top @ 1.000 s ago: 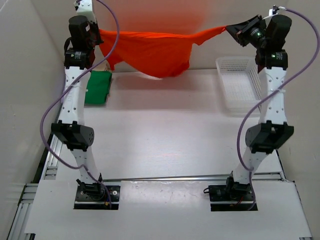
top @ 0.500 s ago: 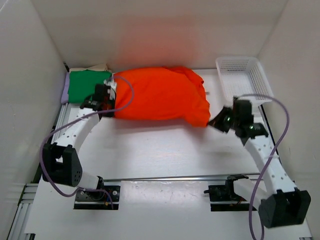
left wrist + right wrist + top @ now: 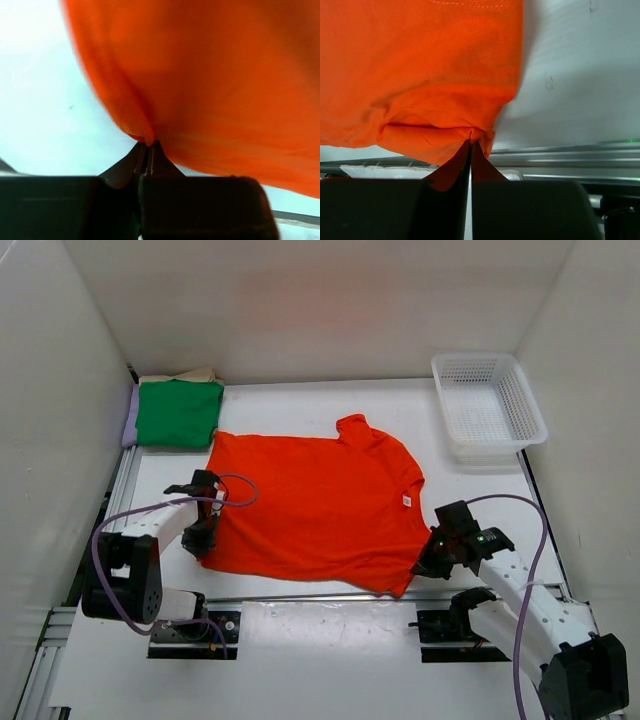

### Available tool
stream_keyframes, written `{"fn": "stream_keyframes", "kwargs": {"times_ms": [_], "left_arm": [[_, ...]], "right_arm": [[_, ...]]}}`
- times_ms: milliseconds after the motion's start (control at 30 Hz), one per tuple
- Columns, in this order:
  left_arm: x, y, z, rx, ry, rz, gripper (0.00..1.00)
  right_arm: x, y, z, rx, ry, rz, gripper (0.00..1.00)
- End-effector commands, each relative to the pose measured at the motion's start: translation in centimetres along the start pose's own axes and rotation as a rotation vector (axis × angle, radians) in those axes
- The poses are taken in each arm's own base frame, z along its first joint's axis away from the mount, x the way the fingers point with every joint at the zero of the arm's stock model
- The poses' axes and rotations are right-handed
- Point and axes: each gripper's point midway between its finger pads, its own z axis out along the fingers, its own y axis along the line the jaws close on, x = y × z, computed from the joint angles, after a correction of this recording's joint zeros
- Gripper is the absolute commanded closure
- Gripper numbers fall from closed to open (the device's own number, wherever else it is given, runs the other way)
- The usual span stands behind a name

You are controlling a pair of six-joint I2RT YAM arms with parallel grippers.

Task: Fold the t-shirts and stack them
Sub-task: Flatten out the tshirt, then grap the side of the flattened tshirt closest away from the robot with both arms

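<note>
The orange-red t-shirt [image 3: 320, 505] lies spread flat on the table, collar toward the right. My left gripper [image 3: 205, 532] is shut on its near left hem corner [image 3: 142, 131]. At the near right corner, my right gripper [image 3: 428, 562] is shut on the cloth at the near sleeve. Both pinch only a small bunch of cloth at the fingertips. A folded green t-shirt [image 3: 178, 413] rests at the back left on top of a lilac one [image 3: 129, 422] and a beige one [image 3: 180, 375], of which only the edges show.
A white mesh basket [image 3: 490, 405] stands at the back right corner. White walls close in the table at left, back and right. A metal rail [image 3: 330, 595] runs along the near edge, just in front of the shirt's near side.
Both arms swung down from high at the back to low at the near edge, pulling the orange-red t-shirt from hanging in the air to lying spread flat. Both grips held throughout.
</note>
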Motion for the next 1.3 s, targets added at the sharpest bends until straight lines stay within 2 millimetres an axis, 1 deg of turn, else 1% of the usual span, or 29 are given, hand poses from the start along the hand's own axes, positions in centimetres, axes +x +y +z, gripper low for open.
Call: {"fn": "stream_keyframes", "kwargs": {"times_ms": [0,67,133,167,233,267,300,367,400,433,467,500,567,600,633,667,767,800,833,867,900,967,1033,1067,1133,1167,1200,1233,1267], "left_arm": [[0.9,1.8,-0.8,-0.062,0.001,-0.037,0.90],[1.5,2.2,-1.2,-0.072,0.012,-0.044,0.90],[2.4,2.2,-1.7,-0.071,0.046,-0.036,0.90],[2.2,2.3,-2.0,-0.072,0.045,-0.036,0.90],[1.4,2.7,-2.7,-0.073,0.018,-0.054,0.88],[1.0,2.9,-3.0,-0.082,0.006,-0.056,0.85],[0.1,3.2,-3.5,-0.084,-0.018,-0.072,0.84],[-0.7,3.4,-3.9,-0.085,-0.036,-0.076,0.84],[-1.7,3.5,-4.2,-0.086,-0.057,-0.081,0.82],[-2.3,3.4,-4.1,-0.076,-0.059,-0.082,0.82],[-2.6,3.4,-4.1,-0.068,-0.057,-0.092,0.82],[-3.7,3.6,-4.4,-0.069,-0.079,-0.097,0.82],[-4.2,3.1,-3.8,-0.034,-0.049,-0.098,0.84],[-5.1,3.4,-3.9,-0.036,-0.062,-0.110,0.85],[-5.4,3.1,-3.8,-0.020,-0.057,-0.108,0.86],[-5.5,3.1,-3.3,-0.009,-0.033,-0.112,0.86],[-6.3,3.7,-2.7,-0.034,-0.013,-0.118,0.86],[-6.2,3.8,-2.4,-0.042,0.001,-0.115,0.86],[-6.6,3.8,-2.4,-0.042,-0.001,-0.116,0.86],[-7.0,3.9,-2.4,-0.043,-0.005,-0.117,0.86],[-6.9,4.0,-2.1,-0.051,0.009,-0.114,0.86],[-7.8,4.4,-2.6,-0.054,-0.017,-0.129,0.85],[-8.3,4.4,-2.9,-0.044,-0.033,-0.132,0.83],[-8.7,4.5,-3.2,-0.044,-0.045,-0.135,0.81],[-9.0,4.5,-2.9,-0.044,-0.038,-0.133,0.81],[-9.4,4.6,-3.2,-0.045,-0.050,-0.136,0.80],[-9.3,4.5,-2.9,-0.044,-0.038,-0.133,0.80],[-9.6,4.5,-2.9,-0.044,-0.038,-0.133,0.80],[-9.8,4.8,-3.0,-0.046,-0.046,-0.144,0.80]], "right_arm": [[2.0,-1.3,-0.3,0.041,0.068,0.049,1.00],[2.3,-1.2,-0.5,0.030,0.076,0.041,1.00],[2.0,-0.9,-0.9,0.020,0.069,0.013,1.00],[1.7,-0.7,-1.1,0.018,0.055,0.010,1.00],[0.4,0.1,-1.9,0.007,0.001,-0.008,1.00],[0.0,0.2,-1.9,0.022,-0.002,-0.020,1.00],[-0.4,0.3,-2.1,0.028,-0.011,-0.044,1.00],[-1.7,1.8,-2.7,0.017,-0.021,-0.075,1.00],[-2.3,2.1,-2.9,0.025,-0.031,-0.100,1.00],[-3.4,3.0,-3.2,0.027,-0.054,-0.114,1.00],[-3.9,3.5,-3.4,0.020,-0.062,-0.128,1.00],[-4.5,3.6,-3.1,0.037,-0.064,-0.146,1.00],[-5.7,4.9,-3.2,0.014,-0.088,-0.170,1.00],[-6.1,4.8,-2.9,0.021,-0.089,-0.168,1.00],[-6.8,5.1,-2.6,0.024,-0.093,-0.173,1.00],[-7.0,5.1,-2.2,0.030,-0.087,-0.181,1.00],[-8.7,5.8,-1.7,0.028,-0.105,-0.205,1.00],[-8.7,5.7,-1.2,0.044,-0.086,-0.216,1.00],[-9.2,6.2,-1.4,0.040,-0.092,-0.229,1.00],[-9.6,6.1,-1.3,0.055,-0.099,-0.251,1.00],[-10.0,5.8,-0.9,0.084,-0.097,-0.249,1.00],[-11.1,6.1,-0.9,0.089,-0.118,-0.267,1.00],[-11.6,6.4,-0.5,0.093,-0.113,-0.276,1.00],[-11.7,6.0,-0.1,0.108,-0.099,-0.274,1.00],[-12.5,6.8,-0.2,0.096,-0.115,-0.287,1.00],[-12.4,6.7,0.0,0.102,-0.107,-0.286,1.00],[-12.8,6.7,0.2,0.114,-0.110,-0.295,1.00],[-13.2,7.1,-0.1,0.105,-0.121,-0.307,1.00],[-13.3,6.8,0.2,0.116,-0.112,-0.297,1.00]]}}
